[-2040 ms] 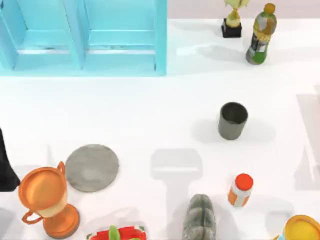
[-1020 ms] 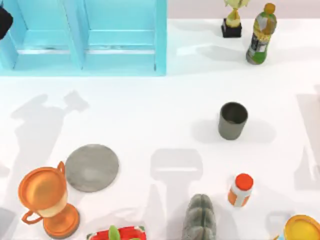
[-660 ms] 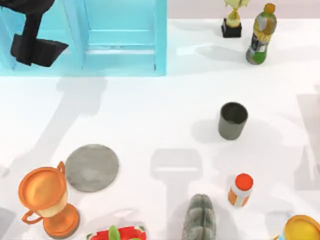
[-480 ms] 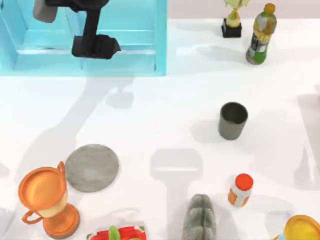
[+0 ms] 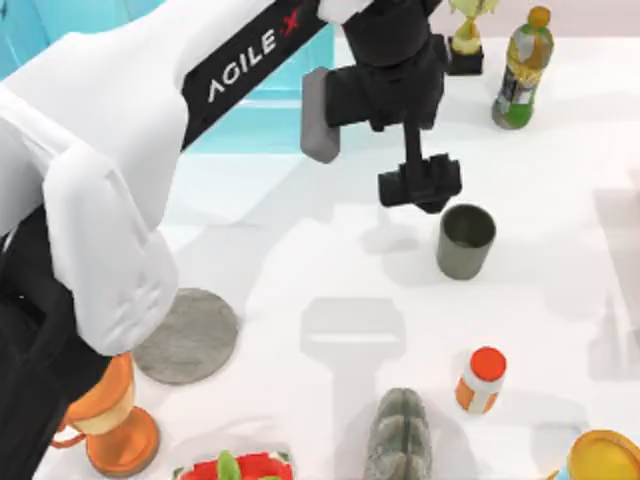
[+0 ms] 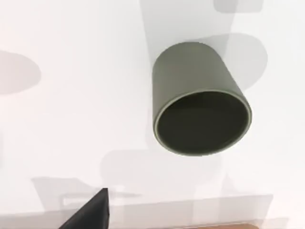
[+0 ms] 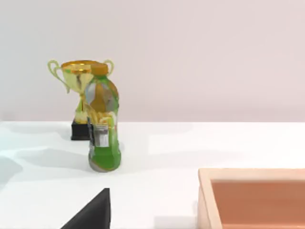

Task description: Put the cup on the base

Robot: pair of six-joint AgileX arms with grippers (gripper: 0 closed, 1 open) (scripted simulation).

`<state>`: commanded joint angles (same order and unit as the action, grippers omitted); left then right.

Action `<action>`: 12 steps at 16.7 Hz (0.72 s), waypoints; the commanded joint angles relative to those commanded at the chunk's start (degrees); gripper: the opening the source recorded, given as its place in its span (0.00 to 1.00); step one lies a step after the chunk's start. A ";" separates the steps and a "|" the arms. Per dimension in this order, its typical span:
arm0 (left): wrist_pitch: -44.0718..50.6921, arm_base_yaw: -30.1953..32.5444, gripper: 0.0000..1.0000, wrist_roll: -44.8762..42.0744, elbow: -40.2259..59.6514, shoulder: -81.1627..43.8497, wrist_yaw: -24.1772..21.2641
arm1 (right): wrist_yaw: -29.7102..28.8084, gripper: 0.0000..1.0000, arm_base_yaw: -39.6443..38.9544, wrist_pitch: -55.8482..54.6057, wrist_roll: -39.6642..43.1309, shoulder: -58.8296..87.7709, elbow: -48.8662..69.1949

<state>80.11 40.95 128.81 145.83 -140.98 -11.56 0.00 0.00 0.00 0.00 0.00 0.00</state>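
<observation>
Left arm stretches from lower left across the bench to upper centre, its left claw (image 5: 420, 187) hanging just up-left of the cup (image 5: 465, 241); whether it's open or closed, can't tell. The cup stands upright, empty, right of centre (image 6: 200, 102). The base (image 5: 188, 336) lies flat lower left, well apart.

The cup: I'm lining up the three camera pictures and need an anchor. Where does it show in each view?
Top view: the cup stands upright right of centre, just beside the left gripper.
Left wrist view: the cup is near the middle, its open mouth toward the camera.
Right wrist view: not in it; a green bottle and gold trophy stand there.
Shared landmark: the cup for the top and left wrist views; the green bottle for the top and right wrist views.
</observation>
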 joint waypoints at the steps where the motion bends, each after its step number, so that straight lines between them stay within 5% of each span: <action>1: 1.17 1.17 1.00 1.76 2.40 -2.34 -0.53 | 0.00 1.00 0.00 0.00 0.00 0.00 0.00; 12: 0.68 3.30 1.00 4.69 3.89 -6.48 -1.38 | 0.00 1.00 0.00 0.00 0.00 0.00 0.00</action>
<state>80.79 44.26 133.50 149.72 -147.47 -12.94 0.00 0.00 0.00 0.00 0.00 0.00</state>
